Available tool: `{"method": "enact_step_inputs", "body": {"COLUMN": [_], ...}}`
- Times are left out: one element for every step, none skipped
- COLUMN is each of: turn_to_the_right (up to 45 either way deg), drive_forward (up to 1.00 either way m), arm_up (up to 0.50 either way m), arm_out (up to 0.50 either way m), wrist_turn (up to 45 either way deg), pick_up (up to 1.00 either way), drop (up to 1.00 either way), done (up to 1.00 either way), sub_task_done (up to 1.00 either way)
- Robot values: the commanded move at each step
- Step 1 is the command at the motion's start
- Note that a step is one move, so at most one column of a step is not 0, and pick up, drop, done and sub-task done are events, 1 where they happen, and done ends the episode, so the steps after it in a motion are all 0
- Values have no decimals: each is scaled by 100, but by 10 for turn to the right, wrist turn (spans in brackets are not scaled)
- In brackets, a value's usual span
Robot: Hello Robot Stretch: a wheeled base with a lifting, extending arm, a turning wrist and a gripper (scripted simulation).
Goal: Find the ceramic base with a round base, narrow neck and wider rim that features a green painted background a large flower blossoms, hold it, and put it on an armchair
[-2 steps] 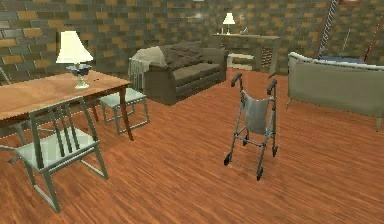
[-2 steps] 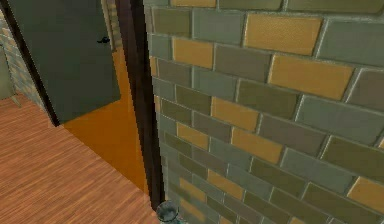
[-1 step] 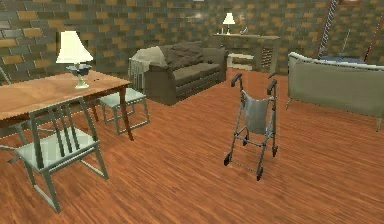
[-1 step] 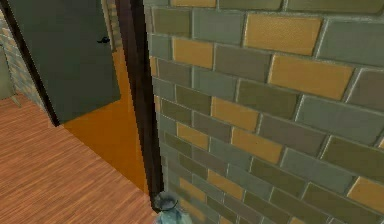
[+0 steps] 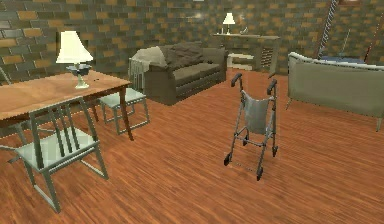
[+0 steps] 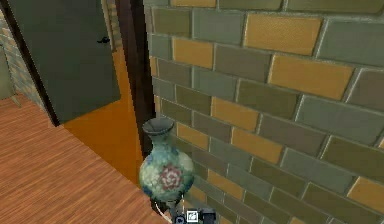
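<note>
A round-bodied vase with a narrow neck, a flared rim, a green ground and a large pink blossom hangs at the bottom of the arm side view, in front of a brick wall. It sits at the far end of my gripper, clear of the floor, so the gripper holds it. One white marker square peeks up at the bottom edge. In the forward view a grey-green upholstered seat stands at the right, and a dark brown sofa stands farther back.
A walking frame stands on the wood floor in the middle. At the left are a wooden table with a lamp and two chairs. A sideboard lines the back wall. A dark door stands left of the vase.
</note>
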Motion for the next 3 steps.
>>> {"method": "enact_step_inputs", "body": {"turn_to_the_right": [0, 0, 0], "drive_forward": [0, 0, 0], "arm_up": [42, 0, 0], "arm_out": [0, 0, 0], "wrist_turn": [0, -450, -450], "pick_up": [0, 0, 0], "drop": [0, 0, 0], "done": [0, 0, 0], "sub_task_done": [0, 0, 0]}}
